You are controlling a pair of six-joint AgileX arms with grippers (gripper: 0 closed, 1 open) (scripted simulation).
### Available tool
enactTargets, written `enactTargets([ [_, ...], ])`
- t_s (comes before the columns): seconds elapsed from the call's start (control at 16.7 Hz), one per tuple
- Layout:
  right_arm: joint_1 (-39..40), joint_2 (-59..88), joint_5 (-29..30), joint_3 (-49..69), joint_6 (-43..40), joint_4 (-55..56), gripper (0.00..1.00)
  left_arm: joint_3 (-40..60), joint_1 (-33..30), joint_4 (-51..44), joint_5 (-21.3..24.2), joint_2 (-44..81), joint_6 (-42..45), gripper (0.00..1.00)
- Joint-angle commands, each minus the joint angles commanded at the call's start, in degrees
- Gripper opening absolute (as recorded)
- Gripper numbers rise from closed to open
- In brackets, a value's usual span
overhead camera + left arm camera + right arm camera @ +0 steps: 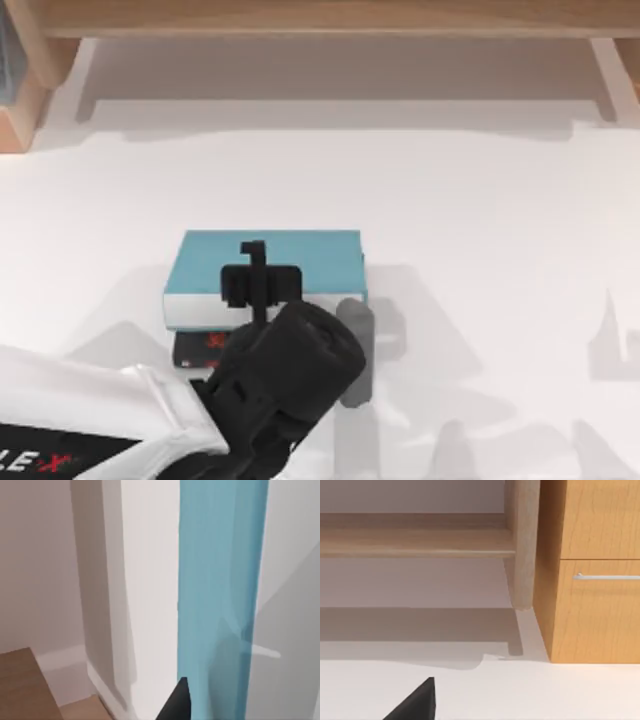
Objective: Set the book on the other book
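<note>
From above, the cyan book [270,262] was tilted over the black book [200,347], near the table's [480,200] middle, a little left. Only a strip of the black book's near edge, with red lettering, showed; the rest was hidden under the cyan book and my left arm. My left gripper [258,285] hung over the cyan book's near edge; I could not tell whether its jaws were apart or together. White table lay open right of and behind the books. My right wrist view caught a wooden cabinet [600,580] past the table's edge.
</note>
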Motion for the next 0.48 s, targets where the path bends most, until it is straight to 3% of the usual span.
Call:
enactTargets([
  [0.18, 0.0, 0.0, 0.0, 0.0, 0.0, 0.0, 1.0, 0.0, 0.0, 0.0, 0.0, 0.0, 0.0, 0.98],
  [0.48, 0.0, 0.0, 0.0, 0.0, 0.0, 0.0, 1.0, 0.0, 0.0, 0.0, 0.0, 0.0, 0.0, 1.0],
])
